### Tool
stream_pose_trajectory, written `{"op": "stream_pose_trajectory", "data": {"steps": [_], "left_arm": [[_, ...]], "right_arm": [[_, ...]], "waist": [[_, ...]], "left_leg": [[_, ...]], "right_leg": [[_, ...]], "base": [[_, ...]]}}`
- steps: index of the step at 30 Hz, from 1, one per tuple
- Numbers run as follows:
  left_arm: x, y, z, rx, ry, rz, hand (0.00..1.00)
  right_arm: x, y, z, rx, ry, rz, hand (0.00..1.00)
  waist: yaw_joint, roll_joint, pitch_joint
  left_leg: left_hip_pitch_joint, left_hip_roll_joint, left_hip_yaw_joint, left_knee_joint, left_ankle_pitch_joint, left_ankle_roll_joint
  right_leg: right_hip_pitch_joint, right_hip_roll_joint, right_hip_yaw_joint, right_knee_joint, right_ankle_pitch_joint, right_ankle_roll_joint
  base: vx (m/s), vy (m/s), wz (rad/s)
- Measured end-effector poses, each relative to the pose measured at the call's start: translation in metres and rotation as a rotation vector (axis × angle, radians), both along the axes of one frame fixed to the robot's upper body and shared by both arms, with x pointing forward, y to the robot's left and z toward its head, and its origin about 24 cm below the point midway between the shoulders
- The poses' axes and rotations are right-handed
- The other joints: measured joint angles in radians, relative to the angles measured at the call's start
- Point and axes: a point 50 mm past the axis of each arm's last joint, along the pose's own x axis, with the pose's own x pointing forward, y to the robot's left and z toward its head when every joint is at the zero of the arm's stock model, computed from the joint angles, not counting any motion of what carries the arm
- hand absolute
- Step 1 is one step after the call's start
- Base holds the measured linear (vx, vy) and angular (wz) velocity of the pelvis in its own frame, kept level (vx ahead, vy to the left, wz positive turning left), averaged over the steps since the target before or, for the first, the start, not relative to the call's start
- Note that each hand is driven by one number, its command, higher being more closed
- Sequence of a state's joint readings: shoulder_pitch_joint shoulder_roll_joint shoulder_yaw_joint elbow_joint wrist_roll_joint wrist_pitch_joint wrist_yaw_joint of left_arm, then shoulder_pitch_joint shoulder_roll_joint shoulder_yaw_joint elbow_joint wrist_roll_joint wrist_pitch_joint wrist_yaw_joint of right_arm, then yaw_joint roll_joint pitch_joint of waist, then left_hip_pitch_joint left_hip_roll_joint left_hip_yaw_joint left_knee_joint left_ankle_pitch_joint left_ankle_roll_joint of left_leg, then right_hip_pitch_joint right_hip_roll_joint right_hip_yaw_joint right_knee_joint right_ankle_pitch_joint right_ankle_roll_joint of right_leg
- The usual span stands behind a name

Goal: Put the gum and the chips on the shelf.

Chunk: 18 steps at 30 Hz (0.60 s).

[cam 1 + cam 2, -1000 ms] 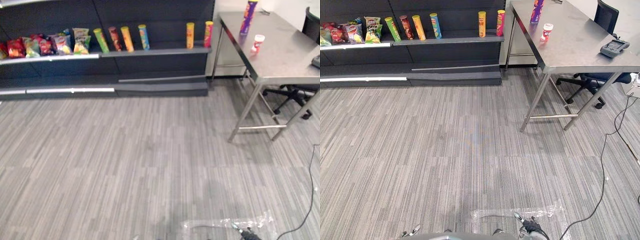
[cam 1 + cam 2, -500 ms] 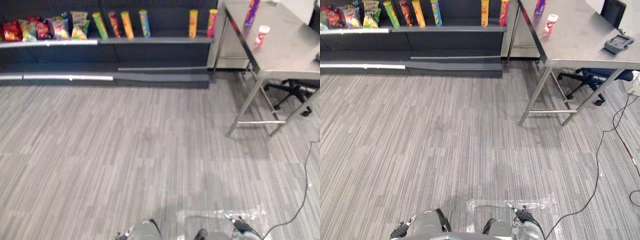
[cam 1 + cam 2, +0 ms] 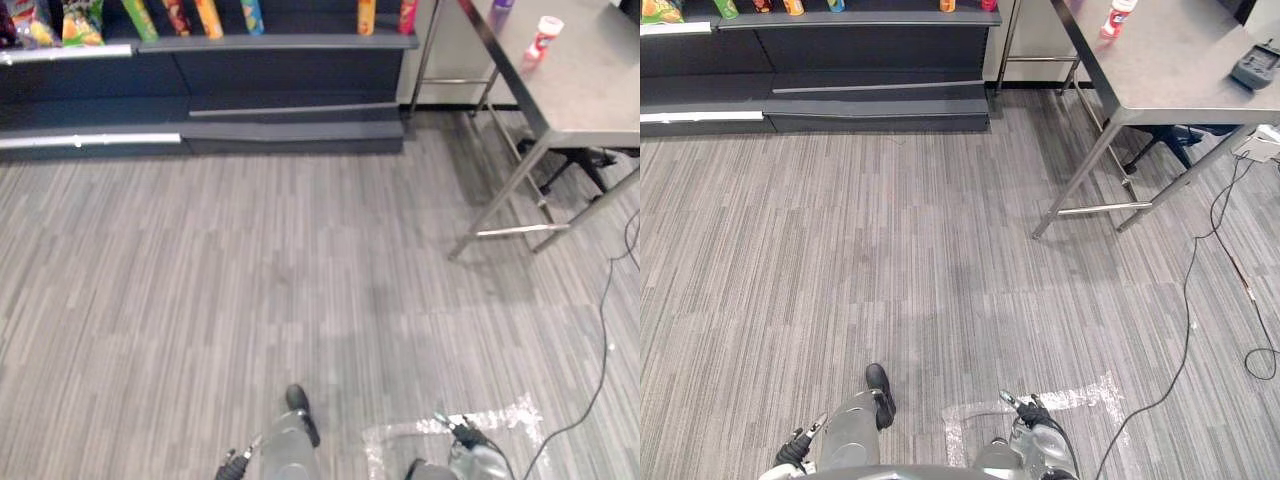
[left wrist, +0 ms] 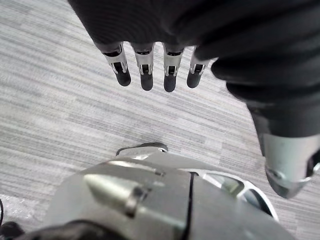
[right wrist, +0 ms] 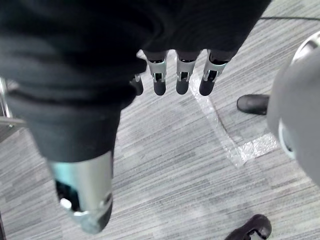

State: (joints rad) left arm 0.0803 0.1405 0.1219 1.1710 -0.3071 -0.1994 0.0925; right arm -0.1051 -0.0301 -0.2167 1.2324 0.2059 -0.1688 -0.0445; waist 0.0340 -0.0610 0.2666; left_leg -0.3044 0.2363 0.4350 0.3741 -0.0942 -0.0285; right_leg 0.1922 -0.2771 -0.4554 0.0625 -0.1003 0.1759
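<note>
The gum, a small white and red bottle (image 3: 541, 40), stands on the steel table (image 3: 590, 95) at the far right. Beside it, the base of a purple chips can (image 3: 503, 4) shows at the picture's top edge. The dark shelf (image 3: 280, 42) runs along the far wall and carries several chips cans (image 3: 208, 15). Both hands hang low above the carpet, far from the table and the shelf. My left hand (image 4: 146, 75) has straight fingers and holds nothing. My right hand (image 5: 182, 77) is likewise open and empty.
Chip bags (image 3: 80, 20) lie on the shelf's left part. An office chair (image 3: 575, 160) stands under the table, and a dark handheld device (image 3: 1252, 70) lies on it. A patch of clear tape (image 3: 490, 420) sticks to the carpet near me.
The whole picture has shifted: the camera now looks further down, so shelf and table sit higher in view. The things themselves have not moved.
</note>
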Motion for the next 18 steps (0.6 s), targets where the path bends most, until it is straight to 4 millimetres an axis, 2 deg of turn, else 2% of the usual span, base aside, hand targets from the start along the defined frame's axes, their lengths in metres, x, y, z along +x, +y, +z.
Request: {"op": "stream_pose_trajectory", "data": {"steps": [3,4,5,7,8,9,10,11,13,14,15,16,17,18], "left_arm": [[-0.002,0.004,0.0,0.011,0.015,-0.016,0.0],[-0.001,0.005,0.001,0.013,0.014,-0.029,0.0],[0.0,0.004,0.001,0.011,0.012,-0.041,0.0],[0.0,0.004,0.001,0.01,0.013,-0.054,0.0],[0.0,0.003,0.001,0.01,0.014,-0.064,0.0],[0.001,0.003,0.001,0.011,0.014,-0.066,0.0],[0.0,0.003,0.001,0.015,0.016,-0.078,0.0],[0.0,0.002,0.0,0.019,0.022,-0.081,0.0],[0.001,0.001,0.0,0.031,0.024,-0.098,0.0],[0.004,-0.001,0.001,0.033,0.019,-0.095,0.0],[0.004,-0.001,0.001,0.032,0.018,-0.093,0.0],[0.004,-0.001,0.001,0.032,0.016,-0.09,0.0],[0.003,0.004,0.001,0.041,0.017,-0.073,0.0],[0.001,0.002,0.0,0.029,0.026,-0.045,0.0]], "right_arm": [[-0.001,0.002,0.0,-0.004,0.002,0.027,0.0],[-0.004,0.002,-0.002,-0.004,0.01,0.026,0.0],[-0.008,0.002,-0.003,-0.004,0.019,0.025,0.0],[-0.007,0.0,-0.002,-0.008,0.015,0.029,0.0],[-0.005,-0.001,-0.001,-0.014,0.007,0.032,0.0],[-0.003,0.0,0.0,-0.014,0.0,0.036,0.0],[-0.001,-0.001,0.001,-0.018,-0.013,0.041,0.0],[0.002,-0.002,0.002,-0.021,-0.026,0.041,0.0],[0.005,-0.003,0.004,-0.025,-0.044,0.044,0.0],[0.007,-0.005,0.006,-0.023,-0.056,0.033,0.0],[0.007,-0.006,0.006,-0.023,-0.057,0.033,0.0],[0.006,-0.006,0.005,-0.023,-0.055,0.031,0.0],[-0.002,-0.004,0.002,-0.014,-0.033,0.023,0.0],[-0.008,-0.007,0.0,-0.016,-0.013,0.017,0.0]], "waist": [[-0.002,0.005,-0.023],[-0.001,0.003,-0.035],[-0.002,-0.005,-0.052],[-0.003,-0.005,-0.051],[-0.002,0.009,-0.043],[-0.003,0.009,-0.043],[-0.003,0.009,-0.043],[-0.004,0.011,-0.042],[-0.011,0.018,-0.037],[-0.012,0.024,-0.035],[-0.013,0.024,-0.036],[-0.013,0.021,-0.037],[-0.008,-0.011,-0.049],[-0.001,-0.001,-0.047]], "left_leg": [[-0.027,0.005,-0.001,0.096,-0.087,0.024],[-0.025,-0.002,0.004,0.104,-0.111,0.031],[-0.008,-0.016,0.016,0.091,-0.118,0.034],[0.035,-0.028,0.019,0.062,-0.12,0.037],[0.111,-0.036,0.018,0.007,-0.129,0.051],[0.141,-0.037,0.016,-0.014,-0.129,0.051],[0.208,-0.041,0.016,-0.057,-0.129,0.05],[0.272,-0.047,0.021,-0.098,-0.128,0.048],[0.333,-0.05,0.025,-0.138,-0.123,0.041],[0.364,-0.05,0.025,-0.16,-0.119,0.033],[0.384,-0.05,0.022,-0.181,-0.113,0.015],[0.388,-0.051,0.018,-0.188,-0.114,0.001],[0.399,-0.075,0.012,-0.214,-0.113,-0.047],[0.432,-0.078,-0.005,-0.255,-0.105,-0.091]], "right_leg": [[-0.018,-0.027,-0.001,0.062,0.03,0.024],[-0.061,-0.06,-0.002,0.166,0.042,0.036],[-0.136,-0.114,0.001,0.331,0.088,0.018],[-0.188,-0.153,0.006,0.468,0.182,-0.027],[-0.252,-0.178,0.049,0.65,0.25,-0.041],[-0.286,-0.174,0.072,0.742,0.22,-0.05],[-0.341,-0.164,0.08,0.876,0.143,-0.061],[-0.376,-0.151,0.047,0.929,0.062,-0.09],[-0.406,-0.134,-0.024,0.877,-0.033,-0.117],[-0.426,-0.116,-0.073,0.757,-0.064,-0.123],[-0.436,-0.083,-0.09,0.554,-0.053,-0.111],[-0.432,-0.065,-0.083,0.426,-0.032,-0.094],[-0.427,-0.05,-0.036,0.179,0.077,-0.077],[-0.403,-0.021,-0.034,0.139,0.169,-0.114]], "base": [[0.34,0.243,-0.04],[0.34,0.254,0.2],[0.41,0.286,0.24],[0.34,0.202,0.18],[0.34,0.123,0.15],[0.4,0.078,0.15],[0.36,-0.006,0.08],[0.24,-0.027,0.02],[0.2,-0.082,0.04],[0.31,-0.223,0.15],[0.22,-0.181,0.2],[0.26,-0.282,0.33],[0.24,-0.268,0.35],[0.29,-0.291,0.23]]}}
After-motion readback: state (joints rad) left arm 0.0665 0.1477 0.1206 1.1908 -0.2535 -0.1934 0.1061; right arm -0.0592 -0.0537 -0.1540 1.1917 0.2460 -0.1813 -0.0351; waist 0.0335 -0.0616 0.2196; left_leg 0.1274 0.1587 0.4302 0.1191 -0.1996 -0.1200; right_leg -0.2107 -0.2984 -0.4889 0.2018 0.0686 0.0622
